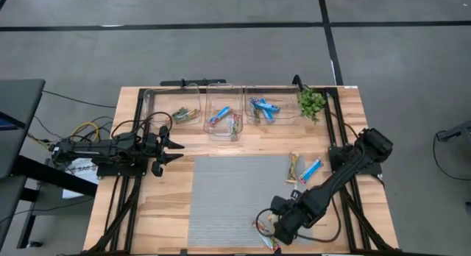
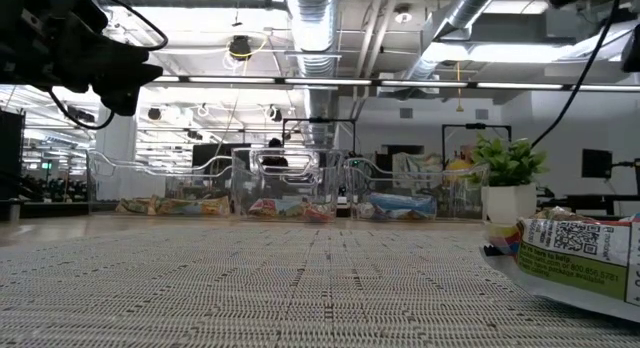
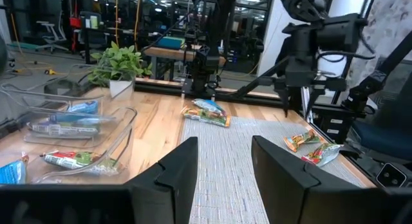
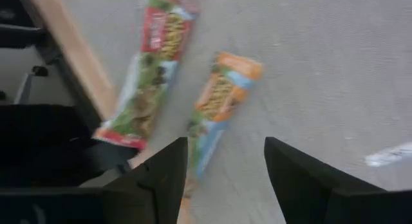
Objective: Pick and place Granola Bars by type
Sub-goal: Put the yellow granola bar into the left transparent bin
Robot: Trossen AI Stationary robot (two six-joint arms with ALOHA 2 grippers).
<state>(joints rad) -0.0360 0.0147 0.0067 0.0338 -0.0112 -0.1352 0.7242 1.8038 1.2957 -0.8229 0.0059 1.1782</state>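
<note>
Two granola bars lie at the mat's near edge: a green-and-red one (image 4: 151, 63) and an orange one (image 4: 222, 95), which also show together in the high view (image 1: 266, 234). My right gripper (image 4: 225, 176) hangs open just above them, pointing steeply down, and the orange bar's near end reaches toward the gap between its fingers. Two more bars, a tan one (image 1: 294, 168) and a blue one (image 1: 312, 168), lie at the mat's far right corner. My left gripper (image 1: 174, 149) waits open and level at the table's left. Nothing is held.
Three clear bins stand along the far edge, each with bars in it: left (image 1: 188, 114), middle (image 1: 224, 122), right (image 1: 263, 109). A small green plant (image 1: 311, 101) sits at the far right. The grey woven mat (image 1: 235, 201) covers the table's middle.
</note>
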